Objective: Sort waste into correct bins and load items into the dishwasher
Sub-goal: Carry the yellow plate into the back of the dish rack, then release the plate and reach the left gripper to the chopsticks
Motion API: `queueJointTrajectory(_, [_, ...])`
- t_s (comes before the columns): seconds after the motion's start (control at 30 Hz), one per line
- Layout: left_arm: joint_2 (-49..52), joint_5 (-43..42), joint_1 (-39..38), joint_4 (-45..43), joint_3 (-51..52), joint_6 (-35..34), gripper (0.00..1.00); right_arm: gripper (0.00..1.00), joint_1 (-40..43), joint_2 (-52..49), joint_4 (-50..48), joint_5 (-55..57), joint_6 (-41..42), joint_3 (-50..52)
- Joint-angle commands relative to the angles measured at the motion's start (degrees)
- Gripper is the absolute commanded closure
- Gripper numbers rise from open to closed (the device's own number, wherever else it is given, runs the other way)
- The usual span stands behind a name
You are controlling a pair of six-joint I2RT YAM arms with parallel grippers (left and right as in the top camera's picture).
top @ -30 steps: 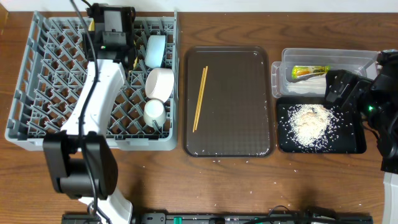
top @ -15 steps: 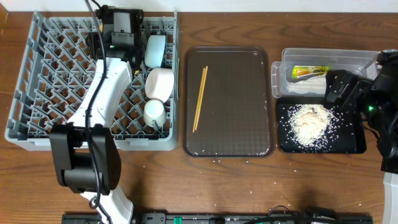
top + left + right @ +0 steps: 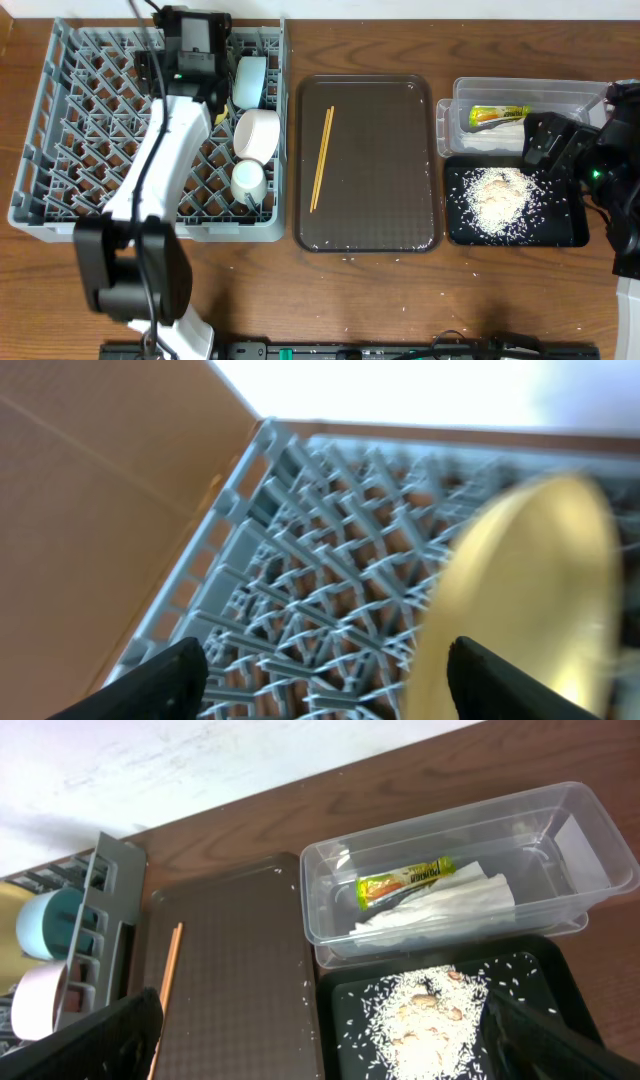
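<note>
- The dish rack (image 3: pixel 70 150) sits at 9 o'clock in the overhead view. Along its 3 o'clock side it holds the light-blue bowl (image 3: pixel 250 82), the white bowl (image 3: pixel 257 133) and the white cup (image 3: pixel 247 182).
- My left hand (image 3: pixel 335 675) hangs over the rack's 12 o'clock edge with its fingers spread wide. The yellow plate (image 3: pixel 520 600) stands on edge among the pegs. It is blurred, but it does not look pinched, so I count it as loaded.
- The waste looks sorted. The sachet (image 3: pixel 498 114) and napkin (image 3: pixel 440 905) lie in the clear tub (image 3: pixel 590 95) at 3 o'clock, and the rice (image 3: pixel 495 195) is heaped on the black tray (image 3: pixel 570 232) at the tub's 6 o'clock side.
- My right hand (image 3: pixel 320 1040) hovers by those bins, spread wide and empty.
- Not yet loaded: the chopsticks (image 3: pixel 321 158), which lie on the brown tray (image 3: pixel 400 200) at centre. A few stray grains (image 3: pixel 345 259) dot the counter (image 3: pixel 300 300) by its 6 o'clock edge.
</note>
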State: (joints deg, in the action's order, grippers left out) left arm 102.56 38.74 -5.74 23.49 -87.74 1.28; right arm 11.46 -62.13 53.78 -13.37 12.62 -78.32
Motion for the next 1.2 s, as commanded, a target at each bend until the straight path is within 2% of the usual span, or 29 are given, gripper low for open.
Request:
queueJointTrajectory(0.0, [-7.34,-10.97,0.13,1.86,-0.35,-3.06,0.2,0.01,0.31,0.09,0.04,0.28,0.61,-0.52])
queueJointTrajectory(0.33, [-15.8,-38.01,0.13,11.34,-0.35,-10.84,0.19,0.01,0.31,0.09,0.04,0.28,0.61,-0.52])
queueJointTrajectory(0.5, [-15.26,-48.0,-0.63,16.48,-0.33,-19.08,0.19,0.01,0.31,0.09,0.04,0.28,0.61,-0.52])
queueJointTrajectory(0.67, [-13.03,-46.31,-7.15,18.49,-0.33,-19.56,0.2,0.01,0.31,0.09,0.04,0.28,0.61,-0.52])
queueJointTrajectory(0.77, [-10.49,-41.83,-12.24,18.43,-0.33,-19.58,0.26,0.01,0.31,0.09,0.04,0.28,0.61,-0.52])
queueJointTrajectory(0.97, [-1.6,-36.33,-21.75,14.32,-0.35,-19.67,0.27,0.01,0.31,0.09,0.04,0.28,0.61,-0.52])
queueJointTrajectory(1.07, [2.82,-36.3,-24.33,14.25,-1.64,-20.61,0.26,0.01,0.31,0.09,0.04,0.28,0.61,-0.52])
queueJointTrajectory(1.17, [7.78,-36.37,-24.46,19.47,-6.56,-21.97,0.26,0.01,0.31,0.09,0.04,0.28,0.63,-0.52])
